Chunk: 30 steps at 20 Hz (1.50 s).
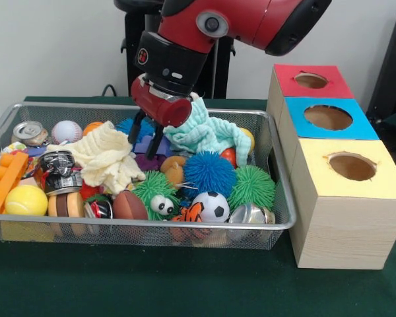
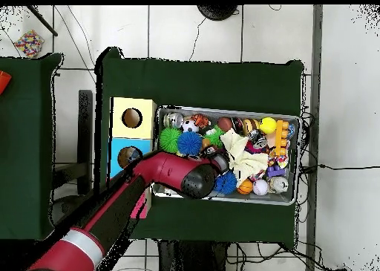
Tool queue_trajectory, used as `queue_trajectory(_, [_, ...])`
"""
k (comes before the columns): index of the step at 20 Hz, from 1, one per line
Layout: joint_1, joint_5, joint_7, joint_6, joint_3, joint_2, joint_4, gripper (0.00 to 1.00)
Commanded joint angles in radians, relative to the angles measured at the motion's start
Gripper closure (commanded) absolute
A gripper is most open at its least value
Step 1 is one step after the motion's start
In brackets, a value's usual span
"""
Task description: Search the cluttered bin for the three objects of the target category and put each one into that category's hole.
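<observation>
This looks like a robotics lab. A red and black arm [image 1: 231, 23] on a black pedestal [image 1: 138, 53] reaches over a table [image 1: 185, 290] draped in dark green cloth, set against a plain white wall [image 1: 53, 46]. The overhead view shows a pale tiled floor [image 2: 193, 30] with loose cables [image 2: 74, 30] trailing across it (some run under the table), and a second green-draped table [image 2: 26, 142] stands just beside the first. Three pale wooden boxes [image 1: 343, 224] with coloured tops sit in a row beside a wire bin [image 1: 277, 221] of toys, probably a test setup.
</observation>
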Motion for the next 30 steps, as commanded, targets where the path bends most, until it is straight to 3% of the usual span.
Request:
queue_trajectory(1, [0.012,-0.041,-0.17,-0.011,0.102,0.01,0.033,0.0])
queue_trajectory(12, [0.015,-0.07,-0.199,-0.007,0.074,-0.055,0.093,0.0])
queue_trajectory(23, [-0.015,-0.1,-0.173,0.035,0.103,0.011,0.084,0.0])
queue_trajectory(30, [-0.03,-0.094,-0.215,0.074,0.133,-0.017,0.11,0.0])
